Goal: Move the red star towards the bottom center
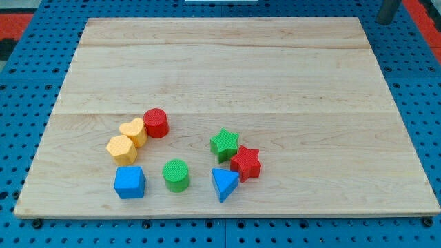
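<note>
The red star (pixel 246 164) lies on the wooden board (pixel 227 69) right of bottom centre. It touches the green star (pixel 224 143) at its upper left, and the blue triangle (pixel 224 183) sits just below and left of it. My rod shows only at the view's top right corner, and my tip (pixel 386 23) is off the board, far from all the blocks.
A green cylinder (pixel 176 174) and a blue cube (pixel 129 182) lie near the bottom edge, left of the red star. A red cylinder (pixel 156 122) and two yellow blocks (pixel 133 131) (pixel 121 149) sit further left. Blue pegboard surrounds the board.
</note>
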`<state>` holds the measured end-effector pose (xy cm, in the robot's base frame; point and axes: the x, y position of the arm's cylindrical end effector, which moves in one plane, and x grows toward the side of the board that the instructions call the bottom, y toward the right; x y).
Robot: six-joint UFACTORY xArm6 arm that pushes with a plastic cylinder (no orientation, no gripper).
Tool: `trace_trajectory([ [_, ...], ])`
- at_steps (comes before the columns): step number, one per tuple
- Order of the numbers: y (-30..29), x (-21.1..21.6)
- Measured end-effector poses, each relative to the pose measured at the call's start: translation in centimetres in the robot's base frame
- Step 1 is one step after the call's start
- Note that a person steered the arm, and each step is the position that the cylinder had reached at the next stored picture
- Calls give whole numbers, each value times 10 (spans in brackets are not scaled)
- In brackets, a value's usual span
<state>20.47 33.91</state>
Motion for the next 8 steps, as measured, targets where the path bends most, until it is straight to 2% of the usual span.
trace_trajectory([
  [2, 7, 20],
  [4, -5, 165],
  [5, -60, 261],
  [6, -166, 286],
  [7, -217, 300],
  [8, -179, 351],
])
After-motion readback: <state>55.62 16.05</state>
